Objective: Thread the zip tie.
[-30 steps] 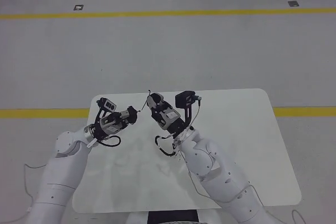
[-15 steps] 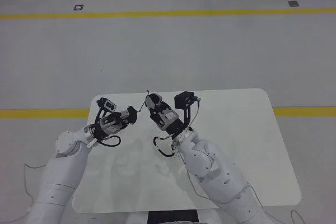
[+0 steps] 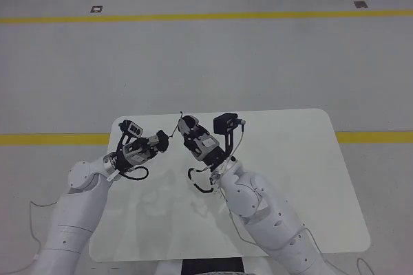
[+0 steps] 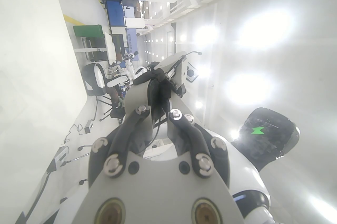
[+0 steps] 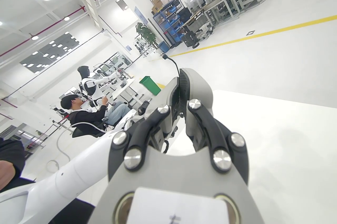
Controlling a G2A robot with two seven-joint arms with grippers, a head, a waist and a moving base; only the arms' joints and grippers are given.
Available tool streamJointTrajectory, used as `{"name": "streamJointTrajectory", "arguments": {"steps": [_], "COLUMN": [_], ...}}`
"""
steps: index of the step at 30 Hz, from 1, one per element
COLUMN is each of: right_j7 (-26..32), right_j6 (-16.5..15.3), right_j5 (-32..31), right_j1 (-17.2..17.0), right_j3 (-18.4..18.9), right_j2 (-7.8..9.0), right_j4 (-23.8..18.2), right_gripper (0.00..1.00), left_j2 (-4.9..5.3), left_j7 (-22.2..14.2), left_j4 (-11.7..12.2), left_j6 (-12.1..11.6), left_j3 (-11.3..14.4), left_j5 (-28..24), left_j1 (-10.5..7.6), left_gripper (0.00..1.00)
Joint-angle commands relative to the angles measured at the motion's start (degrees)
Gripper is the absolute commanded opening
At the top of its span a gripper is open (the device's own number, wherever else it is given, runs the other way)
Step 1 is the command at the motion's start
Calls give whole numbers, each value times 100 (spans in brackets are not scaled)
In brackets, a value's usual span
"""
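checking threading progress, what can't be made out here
Held length of the zip tie: right wrist view, inside the right gripper.
Whether its tip has entered its head: top view, too small.
How much of it the left gripper holds: left wrist view, hidden between its dark pads.

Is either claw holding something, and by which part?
The right gripper pinches the black zip tie near one end, a short tip sticking out. The left gripper holds it too.

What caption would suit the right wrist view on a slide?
Right gripper shut on a thin black zip tie that curves out beyond it, above a white table.
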Motion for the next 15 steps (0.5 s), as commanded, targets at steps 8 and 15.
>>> {"name": "streamJointTrajectory", "arguments": {"steps": [8,15], "right_j7": [-56,-44], "right_j6": [33,62], "right_j5": [-45,-97], "right_j1": [2,-8], "right_j3": [3,3], "right_j2": [-20,-31], "right_j4": [39,41], "right_gripper": [0,0], "left_j2": [0,0], "left_j7": [0,0], "left_j4": [0,0], "left_j6": [0,0], "left_j3": [0,0], "left_j5": [0,0], "left_j1": [0,0], "left_gripper": [0,0]}}
